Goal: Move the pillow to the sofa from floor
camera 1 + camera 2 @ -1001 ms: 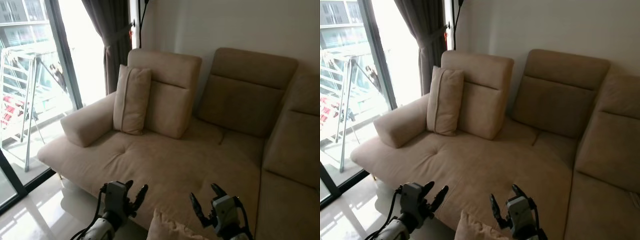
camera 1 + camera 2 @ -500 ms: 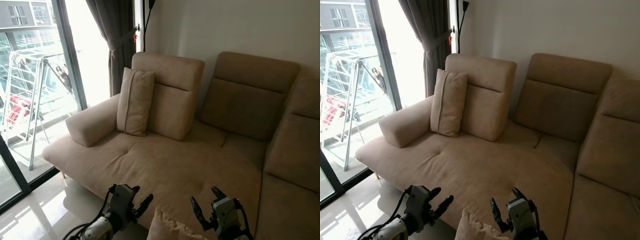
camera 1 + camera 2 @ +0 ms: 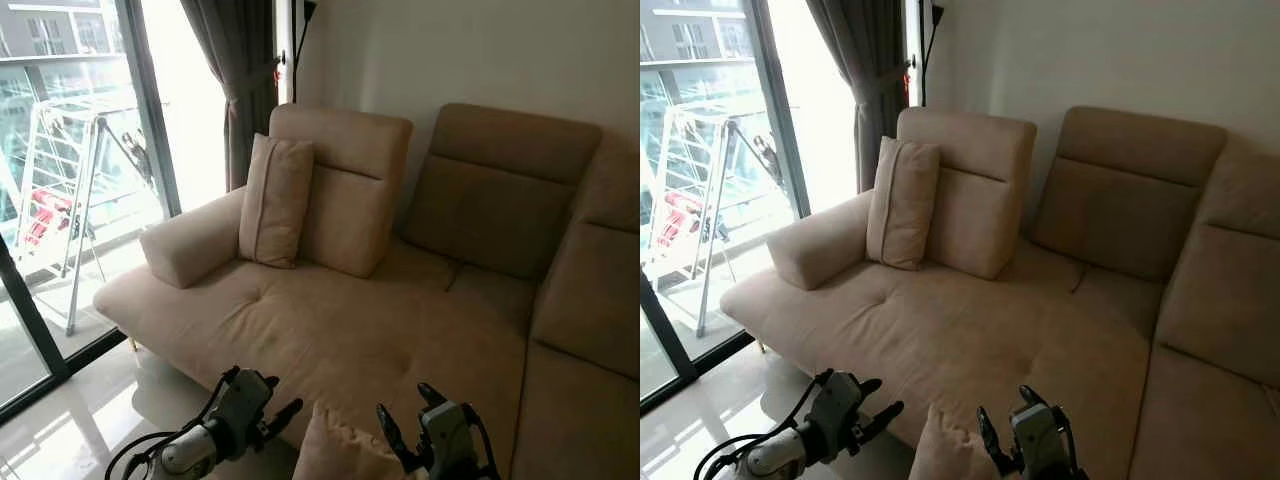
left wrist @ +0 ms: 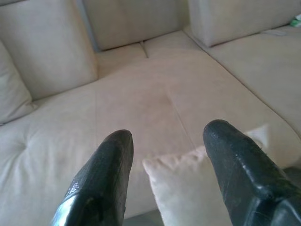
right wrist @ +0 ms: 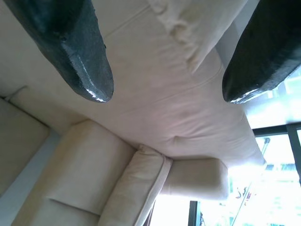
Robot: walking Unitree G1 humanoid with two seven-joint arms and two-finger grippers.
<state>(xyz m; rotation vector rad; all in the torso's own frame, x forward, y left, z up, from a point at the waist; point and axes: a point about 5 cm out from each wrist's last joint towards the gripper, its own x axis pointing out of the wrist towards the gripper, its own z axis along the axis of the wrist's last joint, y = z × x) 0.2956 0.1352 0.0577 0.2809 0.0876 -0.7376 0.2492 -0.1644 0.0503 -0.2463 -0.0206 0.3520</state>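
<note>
A beige pillow (image 3: 335, 452) pokes its top corner up at the lower edge of the eye views, just in front of the beige corner sofa (image 3: 350, 330). My left gripper (image 3: 280, 396) is open to the pillow's left. My right gripper (image 3: 405, 404) is open to its right. In the left wrist view the pillow (image 4: 188, 190) lies between and beyond the two black fingers (image 4: 113, 160), with the sofa seat (image 4: 141, 99) behind it. In the right wrist view the pillow's corner (image 5: 197, 23) shows between the spread fingers (image 5: 80, 52).
A second beige pillow (image 3: 275, 200) stands upright against the sofa's left backrest. On the left are a glass balcony door (image 3: 30, 300), a drying rack (image 3: 75, 170) outside it and a dark curtain (image 3: 245, 80). Glossy floor (image 3: 60, 430) runs along the sofa's front.
The camera has shifted a little, sliding the sofa rightwards in the picture. The pillow's corner shows slightly higher between the grippers. My left gripper sits lower in the picture.
</note>
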